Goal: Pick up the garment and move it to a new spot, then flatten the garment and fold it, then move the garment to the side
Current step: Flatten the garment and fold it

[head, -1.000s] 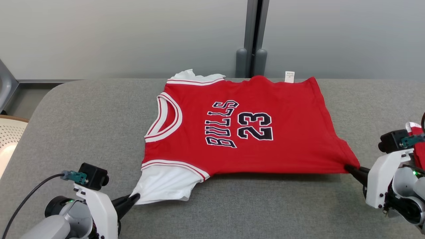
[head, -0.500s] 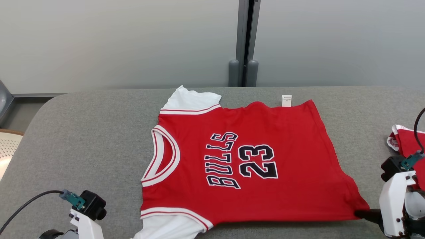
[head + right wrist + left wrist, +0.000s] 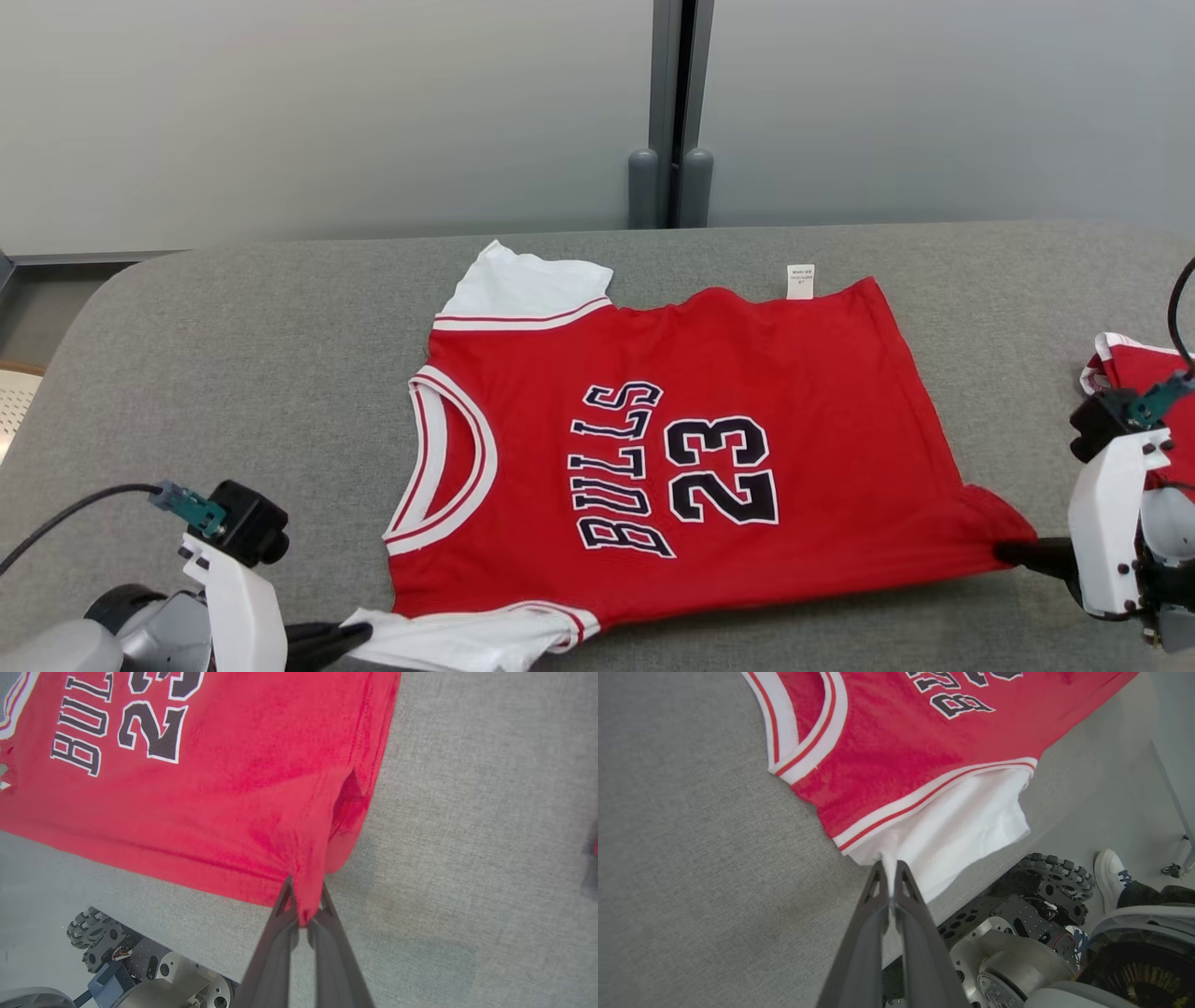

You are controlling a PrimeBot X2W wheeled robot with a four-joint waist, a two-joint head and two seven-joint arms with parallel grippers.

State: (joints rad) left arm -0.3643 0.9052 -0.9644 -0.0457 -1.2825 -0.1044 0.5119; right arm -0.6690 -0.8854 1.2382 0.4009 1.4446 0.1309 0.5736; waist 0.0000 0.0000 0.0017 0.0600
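Closest to me, my left gripper (image 3: pixel 359 635) is pinched tight on the tip of the jersey's white near sleeve (image 3: pixel 467 639). The left wrist view shows the jaws closed with the white cloth caught between them. On the other side, my right gripper (image 3: pixel 1004 553) is clamped the same way on the near hem corner (image 3: pixel 980 532), with red fabric bunched between its fingers in the right wrist view. Both grips sit at the near edge of the grey surface (image 3: pixel 233 355), and the sleeve seems to hang partly over that edge.

From the two grips the jersey (image 3: pixel 691 448) spreads away from me, face up and mostly flat. Its long axis runs across the surface, neckband (image 3: pixel 485 457) toward my left and hem toward my right. So each arm has one end of the near edge, and the whole body of cloth lies ahead of both.

I judge this to be the flattening stage. A fold would carry the near edge forward over the lettering toward the far edge, where the far sleeve (image 3: pixel 527 285) and a small label (image 3: pixel 800 281) lie. A second red garment (image 3: pixel 1134 369) sits beyond my right wrist.
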